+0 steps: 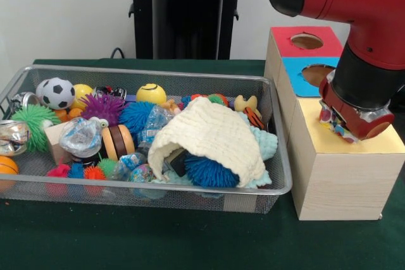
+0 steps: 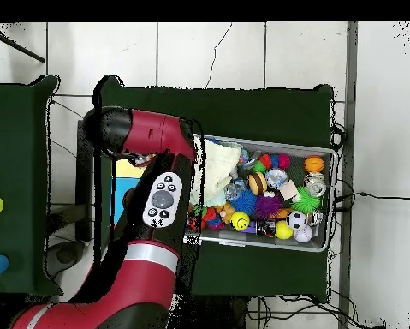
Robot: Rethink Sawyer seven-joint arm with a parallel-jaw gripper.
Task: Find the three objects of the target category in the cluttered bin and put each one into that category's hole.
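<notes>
A wire mesh bin (image 1: pixel 152 74) holds a heap of toys: a soccer ball (image 1: pixel 57 93), a yellow smiley ball (image 1: pixel 151 93), spiky blue (image 1: pixel 209 172), purple (image 1: pixel 103 107) and green (image 1: pixel 31 121) balls, and crinkly packets (image 1: pixel 81 136). A cream knitted cloth (image 1: pixel 215 134) covers the bin's right part. To the right stands a wooden box (image 1: pixel 342 175) with a red hole panel (image 1: pixel 307 41), a blue one (image 1: pixel 316 74) and a yellow top (image 1: pixel 319 134). My gripper (image 1: pixel 338 126) hangs just over the yellow top, with something small and multicoloured at its tip. The arm (image 2: pixel 161 193) hides it from overhead.
Green cloth covers the table (image 1: pixel 190 238). In the overhead view the bin (image 2: pixel 328 154) lies right of the arm, and the box's yellow (image 2: pixel 131 169) and blue (image 2: pixel 121 193) panels peek out beside it. Cables trail on the tiled floor (image 2: pixel 371 197).
</notes>
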